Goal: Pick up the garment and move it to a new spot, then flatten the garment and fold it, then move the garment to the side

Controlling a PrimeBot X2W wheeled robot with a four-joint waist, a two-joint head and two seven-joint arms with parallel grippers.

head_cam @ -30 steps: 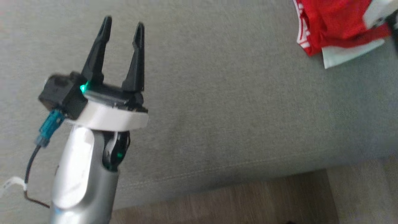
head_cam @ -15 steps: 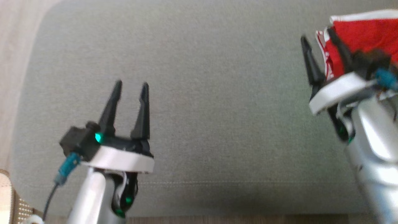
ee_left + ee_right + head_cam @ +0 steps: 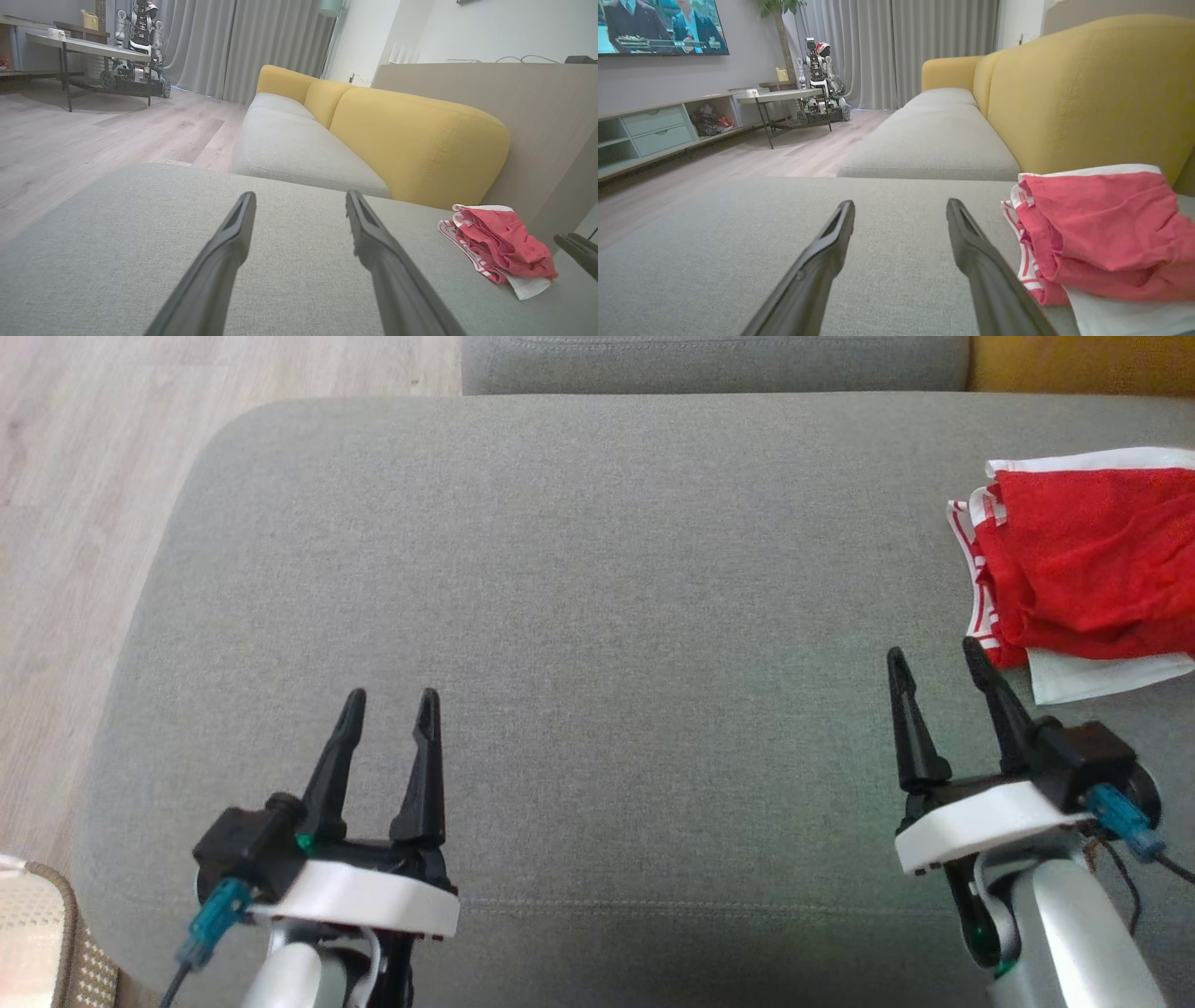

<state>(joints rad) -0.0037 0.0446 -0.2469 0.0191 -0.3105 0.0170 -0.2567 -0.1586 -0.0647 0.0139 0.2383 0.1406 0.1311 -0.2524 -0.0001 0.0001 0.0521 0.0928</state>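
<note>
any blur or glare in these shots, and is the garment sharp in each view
Head view: sharp, soft even light, no glare; the garment runs off the right edge. Left wrist view: left fingers look soft close to the lens, garment small but clear. Right wrist view: garment large and crisp, right fingers soft, bright tv at top left.

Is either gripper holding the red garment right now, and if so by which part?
Nothing is held. Left gripper and right gripper are open and empty; the garment lies on the cushion.
</note>
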